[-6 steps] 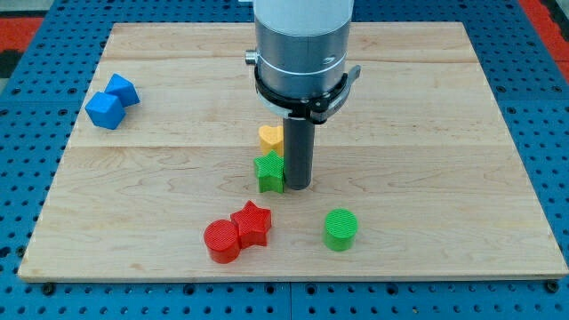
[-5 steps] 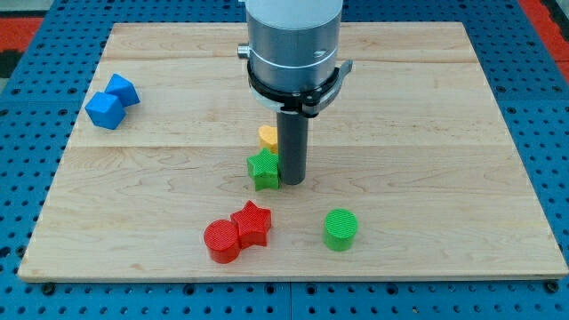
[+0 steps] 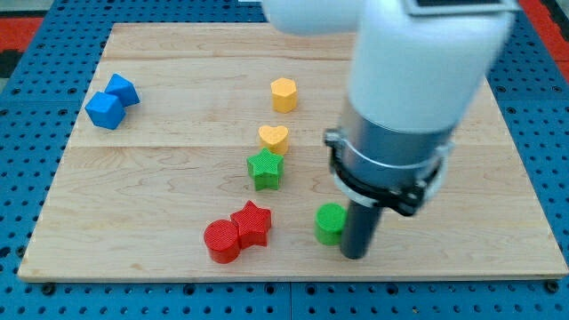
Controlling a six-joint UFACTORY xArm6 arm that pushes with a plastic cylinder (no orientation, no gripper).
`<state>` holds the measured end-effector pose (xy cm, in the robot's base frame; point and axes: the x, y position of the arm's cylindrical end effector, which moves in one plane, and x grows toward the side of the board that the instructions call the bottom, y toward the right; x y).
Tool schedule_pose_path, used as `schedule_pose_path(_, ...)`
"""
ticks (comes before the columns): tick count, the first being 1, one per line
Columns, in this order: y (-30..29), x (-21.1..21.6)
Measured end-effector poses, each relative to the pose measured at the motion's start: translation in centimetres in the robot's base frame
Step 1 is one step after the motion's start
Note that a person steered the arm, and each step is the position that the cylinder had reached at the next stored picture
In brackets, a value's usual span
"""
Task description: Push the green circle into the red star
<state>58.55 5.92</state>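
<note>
The green circle (image 3: pixel 330 222) sits near the view's bottom, right of centre. My tip (image 3: pixel 355 255) is right against its right side, touching or nearly so. The red star (image 3: pixel 252 223) lies to the view's left of the green circle, about a block's width of bare board between them. A red circle (image 3: pixel 222 241) touches the star's lower left side.
A green star (image 3: pixel 266 169) lies above the red star, with a yellow heart (image 3: pixel 274 138) just above it and a yellow hexagon (image 3: pixel 284 94) farther up. Two blue blocks (image 3: pixel 111 100) sit together at the view's upper left. The arm's body covers the board's right part.
My tip has left the green star's right side and swung to the view's lower right, beside the green circle. The green circle has shifted slightly to the left. The yellow hexagon is now uncovered.
</note>
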Motion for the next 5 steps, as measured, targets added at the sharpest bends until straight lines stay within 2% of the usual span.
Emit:
schedule_pose_path(2,1.9,-3.8)
schedule_pose_path(3,-2.7,-4.0)
schedule_pose_path(4,-3.5,-4.8)
schedule_pose_path(5,0.2,-4.9)
